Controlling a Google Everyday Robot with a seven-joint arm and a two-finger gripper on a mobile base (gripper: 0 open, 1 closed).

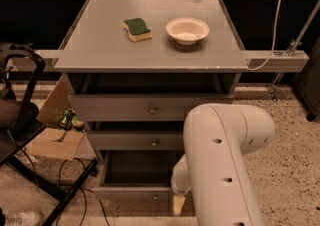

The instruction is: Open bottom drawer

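- Drawer cabinet [100,45]: grey, flat top, three drawer fronts stacked below it. All places below are given relative to this cabinet.
- On its top, left of centre: a green and yellow sponge [137,28].
- On its top, just right of the sponge and apart from it: a shallow white bowl [187,30], upright.
- Top drawer front [115,107]: tallest of the three, small round centre knob, sits a little proud of the cabinet body.
- Middle drawer front [125,140]: below the top one, small centre knob.
- Bottom drawer [127,192]: lowest slot of the cabinet, pulled well out towards the camera. Dark grey box interior is in view behind its slim front panel.
- Robot arm [220,160]: white, bulky, in front of the cabinet's right half, covering the right ends of the two lower drawers.
- Gripper [178,204]: at the cabinet's foot, by the right end of the bottom drawer's front panel, pointing down. Only a pale tip shows below the wrist. Open or closed: cannot tell. Contact with the panel: cannot tell.
- Left of the cabinet, on the floor: a cardboard box [50,135] with a small green item on it.
- Further left of the cabinet: a black frame [22,115].
- Right of the cabinet: a white cable [275,20] hanging by the side rail.
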